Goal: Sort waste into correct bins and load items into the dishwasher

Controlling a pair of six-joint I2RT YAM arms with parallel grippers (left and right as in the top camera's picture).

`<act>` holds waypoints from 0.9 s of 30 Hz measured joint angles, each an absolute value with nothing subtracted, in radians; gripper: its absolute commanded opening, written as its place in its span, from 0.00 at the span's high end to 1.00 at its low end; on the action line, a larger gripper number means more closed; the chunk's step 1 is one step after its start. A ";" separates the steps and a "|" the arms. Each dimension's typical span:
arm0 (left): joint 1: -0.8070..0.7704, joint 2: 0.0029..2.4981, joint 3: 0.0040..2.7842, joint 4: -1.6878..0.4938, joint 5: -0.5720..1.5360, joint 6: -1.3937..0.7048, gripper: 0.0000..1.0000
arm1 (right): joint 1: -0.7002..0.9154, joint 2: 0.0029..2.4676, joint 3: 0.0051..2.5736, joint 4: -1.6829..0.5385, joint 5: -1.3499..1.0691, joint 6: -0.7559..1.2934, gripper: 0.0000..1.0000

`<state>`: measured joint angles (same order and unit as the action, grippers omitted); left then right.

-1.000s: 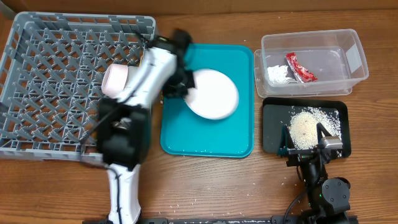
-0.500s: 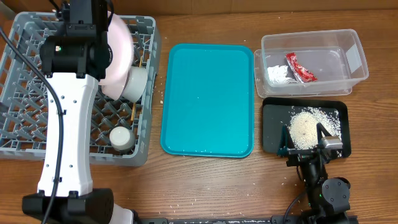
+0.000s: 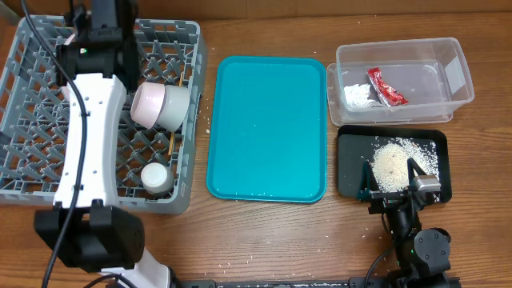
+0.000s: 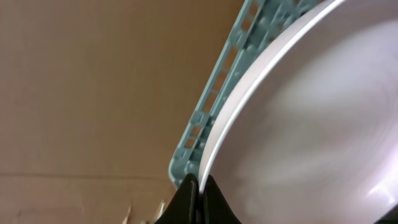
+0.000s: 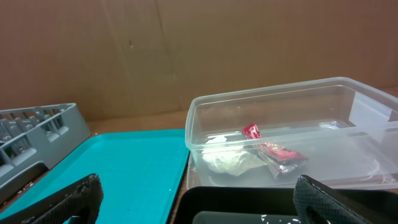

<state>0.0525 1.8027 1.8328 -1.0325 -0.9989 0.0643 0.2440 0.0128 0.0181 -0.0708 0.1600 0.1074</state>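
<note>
My left gripper (image 4: 198, 186) is shut on the rim of the white plate (image 4: 311, 124), held on edge beside the wall of the grey dish rack (image 4: 211, 106). From overhead the left arm reaches over the rack (image 3: 48, 120) and hides the plate. A pink bowl (image 3: 158, 105) lies on its side in the rack, a pale bowl (image 3: 156, 175) sits below it, and a chopstick (image 3: 170, 142) lies between them. The red wrapper (image 3: 386, 88) and white scrap (image 3: 357, 94) lie in the clear tub (image 3: 456, 72). Rice (image 3: 392, 164) is heaped on the black tray (image 3: 348, 140). My right gripper (image 3: 392, 180) is open and empty over that tray.
The teal tray (image 3: 268, 128) lies between the rack and the bins; it also shows in the right wrist view (image 5: 137, 168). The tub (image 5: 280, 99) with wrapper (image 5: 273, 152) and scrap (image 5: 230, 162) is ahead of the right gripper (image 5: 211, 208). A cardboard wall stands behind.
My left arm lifted the plate off the teal tray and carried it left over the rack, then toward the rack's back, turning it on edge. The right arm has not moved.
</note>
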 measured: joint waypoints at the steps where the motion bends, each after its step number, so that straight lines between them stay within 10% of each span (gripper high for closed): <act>1: 0.070 1.814 1.826 -1.017 -1.008 0.073 0.96 | 0.244 0.013 0.018 -0.071 0.160 0.107 0.00; 22: 0.131 1.951 1.818 -0.993 -0.938 0.134 0.96 | 0.244 0.013 0.018 -0.071 0.160 0.107 0.00; 27: 0.117 1.952 1.816 -0.998 -0.920 0.130 0.51 | 0.244 0.013 0.018 -0.071 0.160 0.107 0.00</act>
<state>0.1165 1.9522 1.8160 -0.9977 -0.9195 0.1303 0.2440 0.0128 0.0181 -0.0711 0.1604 0.1074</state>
